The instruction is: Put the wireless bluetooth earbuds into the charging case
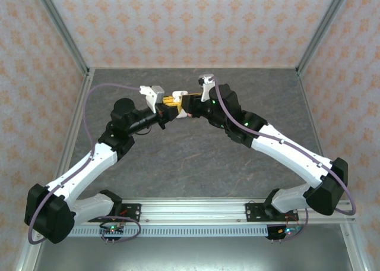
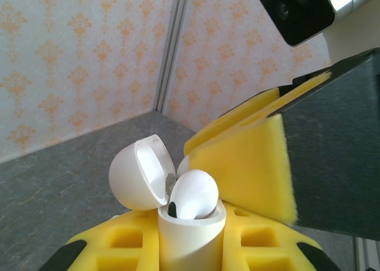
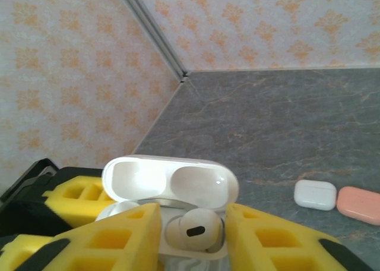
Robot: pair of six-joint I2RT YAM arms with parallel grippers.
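**A:** Earbud (image 2: pixel 191 195) first. Where is it?

**B:** It sits in the case (image 2: pixel 190 238), with its round white head poking out of the top and a dark spot on the front. From the right wrist it is in the right-hand well.

**A:** And the case?

**B:** It is upright, with the lid (image 2: pixel 139 176) swung back and open. The left end effector (image 2: pixel 190 250) is clamped on the case body, with yellow pads (image 2: pixel 119 241) pressed to either side. It holds the case up above the grey surface (image 3: pixel 285 122).

**A:** What about the right end effector (image 3: pixel 195 238)?

**B:** It straddles the earbud, with one yellow finger (image 3: pixel 124 235) on each side. The jaws are parted, with a thin gap between each finger and the earbud, so it grips nothing.

**A:** Is the other well filled?

**B:** Something white and rounded shows beside the left-hand finger. It is mostly hidden, so I can't tell what it is.

**A:** Where do the arms meet?

**B:** From above, they meet over the middle of the surface, a little toward the far side, with their tips close together.

**A:** Is anything else lying about?

**B:** Two shut cases lie on the surface, a white case (image 3: pixel 315 195) and a pink case (image 3: pixel 358 204). They are just beside each other and well apart from the held one.
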